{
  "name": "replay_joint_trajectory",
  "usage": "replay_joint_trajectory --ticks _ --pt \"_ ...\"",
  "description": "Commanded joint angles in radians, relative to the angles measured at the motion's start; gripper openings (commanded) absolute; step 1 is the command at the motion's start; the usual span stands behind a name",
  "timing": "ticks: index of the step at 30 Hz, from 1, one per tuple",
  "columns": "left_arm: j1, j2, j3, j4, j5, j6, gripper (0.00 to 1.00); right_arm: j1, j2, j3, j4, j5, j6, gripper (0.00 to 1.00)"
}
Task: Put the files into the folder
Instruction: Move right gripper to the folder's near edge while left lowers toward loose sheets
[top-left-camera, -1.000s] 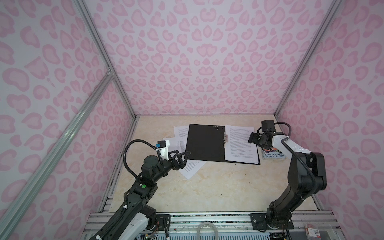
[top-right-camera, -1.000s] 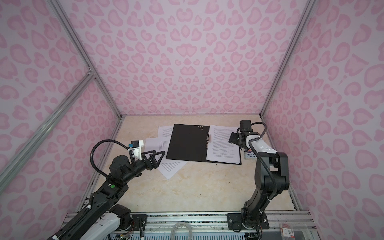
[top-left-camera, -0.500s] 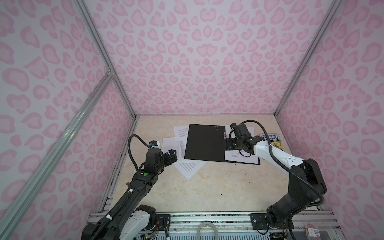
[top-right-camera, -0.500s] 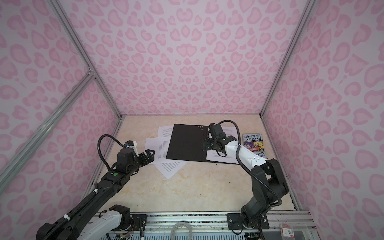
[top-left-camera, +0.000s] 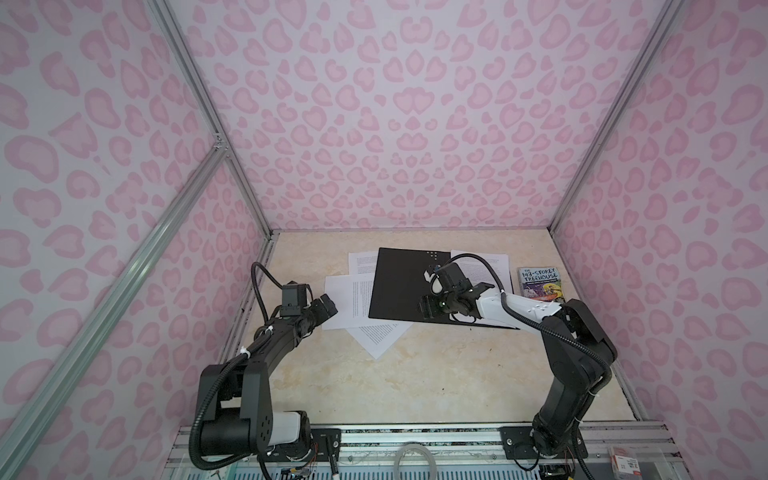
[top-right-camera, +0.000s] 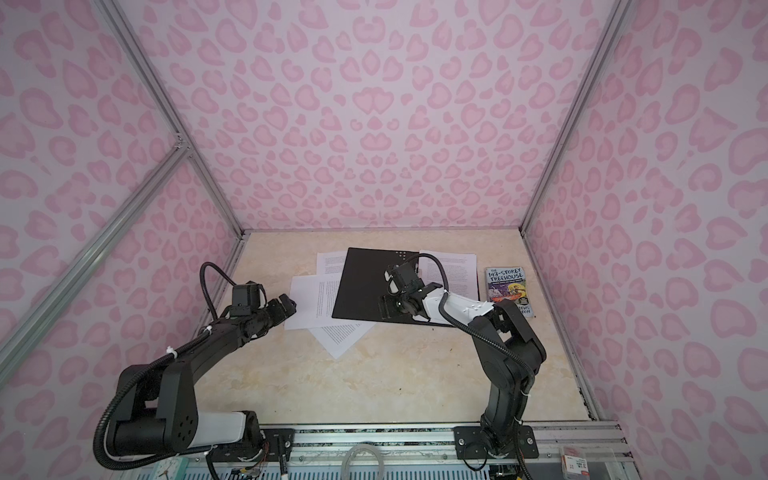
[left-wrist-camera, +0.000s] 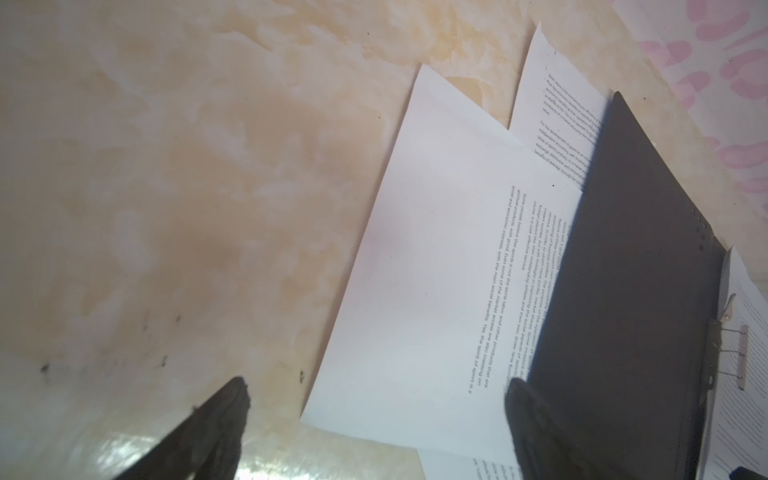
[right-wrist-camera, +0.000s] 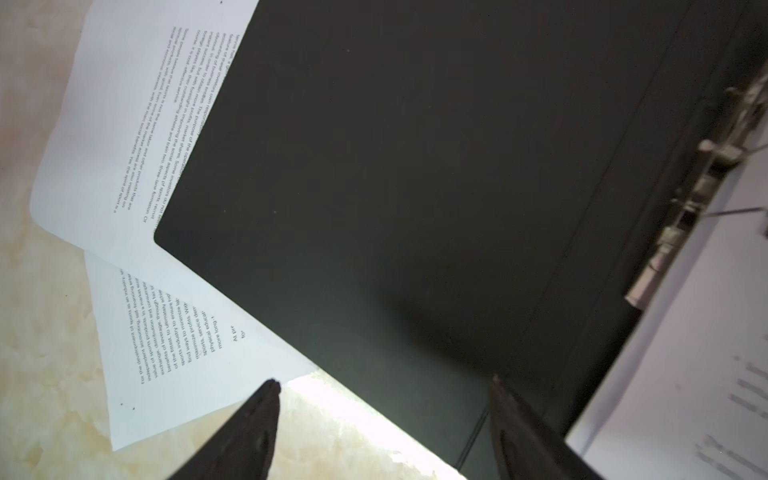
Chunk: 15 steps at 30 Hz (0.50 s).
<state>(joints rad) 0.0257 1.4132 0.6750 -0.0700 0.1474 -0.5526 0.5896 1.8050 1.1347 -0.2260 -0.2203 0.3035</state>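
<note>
Right tool (right-wrist-camera: 382, 386) hovers with jaws apart and empty over the 6 o'clock edge of the thin open folder with a black lining (top-left-camera: 399, 286), probably to lift the flap pinning the loose white printed sheets (top-left-camera: 347, 299) at its 9 o'clock. Beside them the left tool (left-wrist-camera: 374, 386) waits wide. A second ago the right tool sat at the folder's 3 o'clock edge.

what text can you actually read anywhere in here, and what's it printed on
"THE 143-STOREY TREEHOUSE": cover of the small colourful paperback book.
"For the development of sports": white printed paper sheet tucked under the open black folder, in the right wrist view.
All other print on the sheets and the book's lower cover: too small or blurred to read.
</note>
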Motion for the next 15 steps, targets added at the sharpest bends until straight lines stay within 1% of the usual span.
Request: replay_joint_trajectory --ticks 1,4,8,11,15 --pt "0.014 0.069 0.034 0.017 0.080 0.032 0.99 0.003 0.017 -0.016 0.046 -0.033 0.011 0.79" --pt "0.028 0.120 0.048 0.036 0.139 0.038 1.00 0.004 0.034 -0.012 0.042 -0.036 0.014 0.79" --pt "0.037 0.154 0.058 0.035 0.187 0.042 1.00 0.004 0.049 -0.013 0.041 -0.034 0.015 0.79" --pt "0.040 0.159 0.044 0.035 0.205 0.021 1.00 0.006 0.061 -0.010 0.042 -0.042 0.019 0.79" --pt "0.063 0.160 -0.019 0.095 0.285 -0.024 1.00 0.004 0.087 0.003 0.040 -0.055 0.026 0.78"
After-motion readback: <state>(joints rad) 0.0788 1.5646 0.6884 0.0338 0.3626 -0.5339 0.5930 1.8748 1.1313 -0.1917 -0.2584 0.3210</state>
